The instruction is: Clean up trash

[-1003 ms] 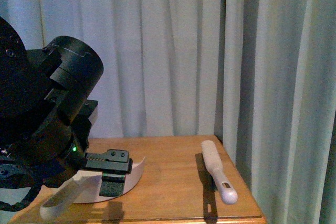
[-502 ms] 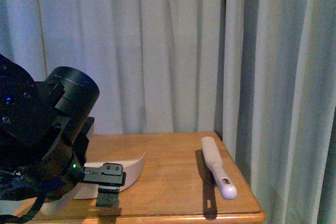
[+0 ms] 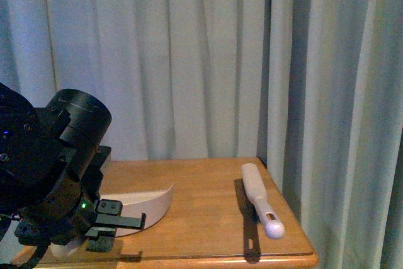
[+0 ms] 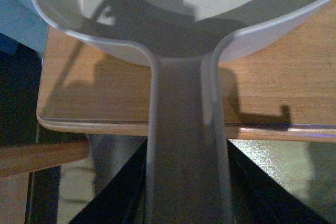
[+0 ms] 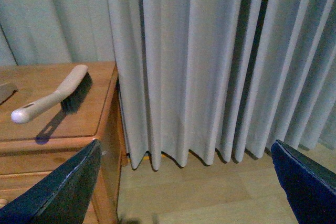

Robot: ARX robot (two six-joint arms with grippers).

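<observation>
- Left gripper is pinching the dustpan by its handle at the table front edge.
- Right gripper is hanging spread.
- Brush is lying by the right edge.

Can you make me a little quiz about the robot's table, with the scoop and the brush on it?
1. True or false: the brush lies inside the dustpan.
2. What is the left gripper closed on? A) the brush B) the dustpan's handle C) a spoon
3. What does the right gripper hold?

Key:
1. False. The brush lies apart from the dustpan, on the right side of the table.
2. B.
3. Nothing. It is open.
</observation>
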